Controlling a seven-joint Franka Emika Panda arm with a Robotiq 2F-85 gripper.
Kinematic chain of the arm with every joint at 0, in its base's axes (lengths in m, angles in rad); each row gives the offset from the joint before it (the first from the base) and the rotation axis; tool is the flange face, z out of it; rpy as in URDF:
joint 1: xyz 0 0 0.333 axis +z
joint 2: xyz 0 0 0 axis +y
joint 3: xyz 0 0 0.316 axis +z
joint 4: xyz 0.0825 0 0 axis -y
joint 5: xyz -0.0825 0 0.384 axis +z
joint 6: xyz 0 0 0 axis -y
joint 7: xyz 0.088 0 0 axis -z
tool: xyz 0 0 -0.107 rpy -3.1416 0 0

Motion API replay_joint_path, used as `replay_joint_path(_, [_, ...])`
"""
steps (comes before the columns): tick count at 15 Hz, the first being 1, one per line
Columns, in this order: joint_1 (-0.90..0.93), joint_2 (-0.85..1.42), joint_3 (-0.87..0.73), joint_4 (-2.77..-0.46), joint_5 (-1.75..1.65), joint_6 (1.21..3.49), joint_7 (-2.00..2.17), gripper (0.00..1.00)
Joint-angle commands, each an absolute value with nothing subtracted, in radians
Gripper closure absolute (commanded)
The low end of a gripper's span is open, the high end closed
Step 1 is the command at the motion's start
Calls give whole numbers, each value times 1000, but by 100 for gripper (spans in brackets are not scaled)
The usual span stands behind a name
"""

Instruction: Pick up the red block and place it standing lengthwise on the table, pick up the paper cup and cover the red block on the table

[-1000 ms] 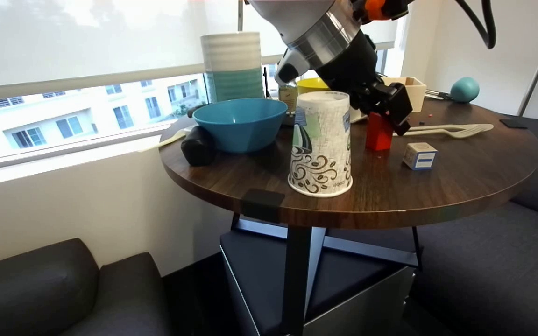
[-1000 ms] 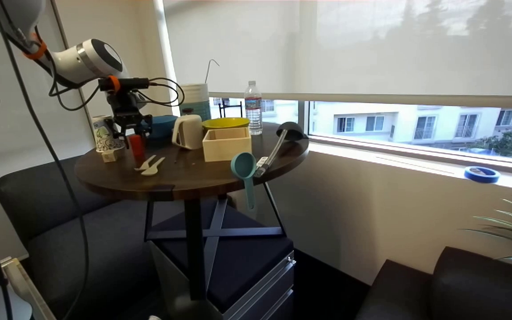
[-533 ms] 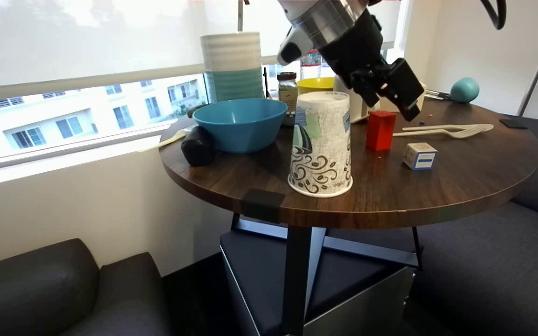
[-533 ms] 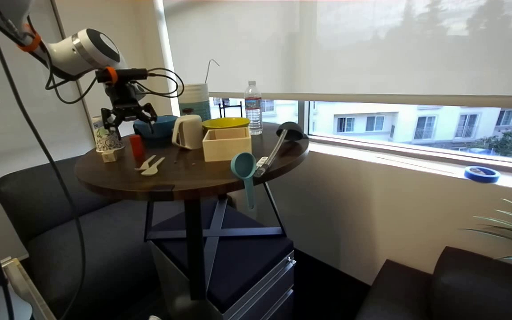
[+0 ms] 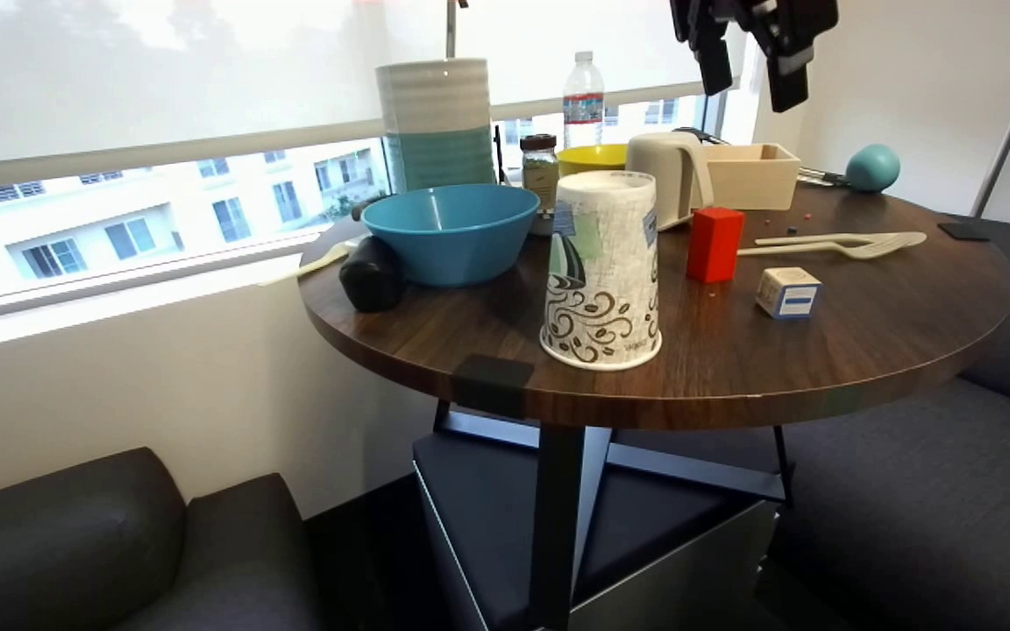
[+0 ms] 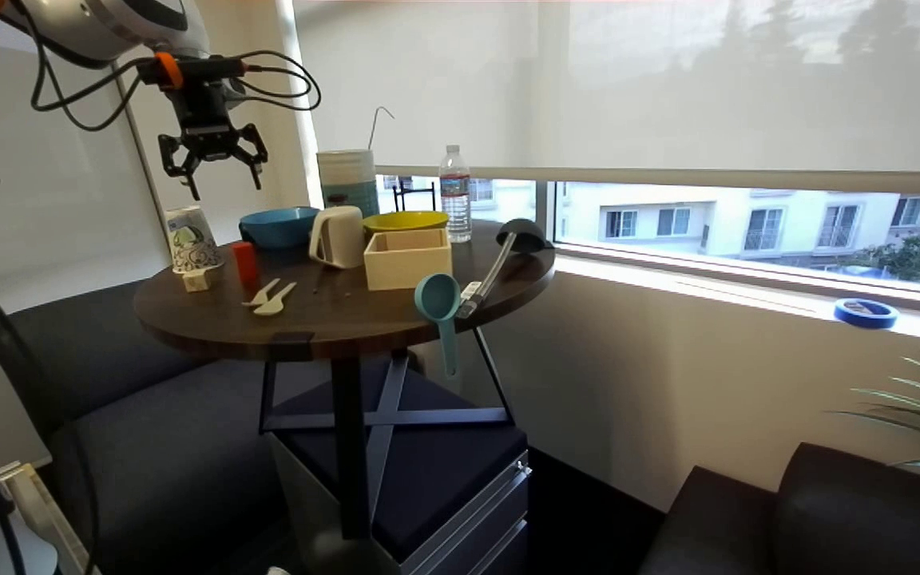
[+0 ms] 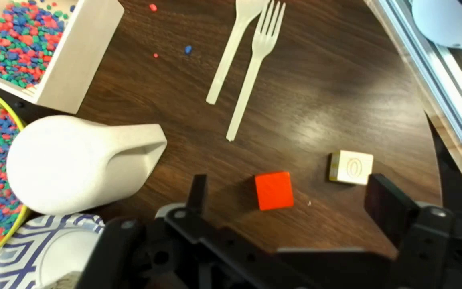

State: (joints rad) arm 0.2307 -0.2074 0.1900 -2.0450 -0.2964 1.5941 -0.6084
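The red block stands upright on its small end on the round dark wood table. Nearer the table edge, the patterned white paper cup rests upside down, wide rim on the wood; in an exterior view this cup shows behind the small cube. High above the tabletop, my gripper is open, its fingers spread wide with nothing between them. From the wrist view I look down on the block's top, which lies in line between the separated fingertips but far below them.
A small pale cube sits close to the block. Fork and another pale utensil lie behind it. A beige pitcher, wooden box, yellow bowl, blue bowl and bottle crowd the window side.
A second ago the fingers were down at the red block. They have opened and let go, and the arm has risen well above it. Block and cup stay where they were.
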Motion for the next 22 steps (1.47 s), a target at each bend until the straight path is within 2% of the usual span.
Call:
replay_joint_path(1, [246,-296,166,-2097,-142,1689,-580,0])
replay_joint_path(6, [274,-361,164,-2188,62,1892,-518,0])
replay_joint_path(16, [356,-406,158,-2430,277,2590,-459,0])
replay_joint_path(19, [375,-424,140,-2460,264,2674,-439,0])
replay_joint_path(21, [422,-436,97,-2465,294,2680,-494,0])
replay_joint_path(22, [390,-396,119,-2434,231,2651,-445,0])
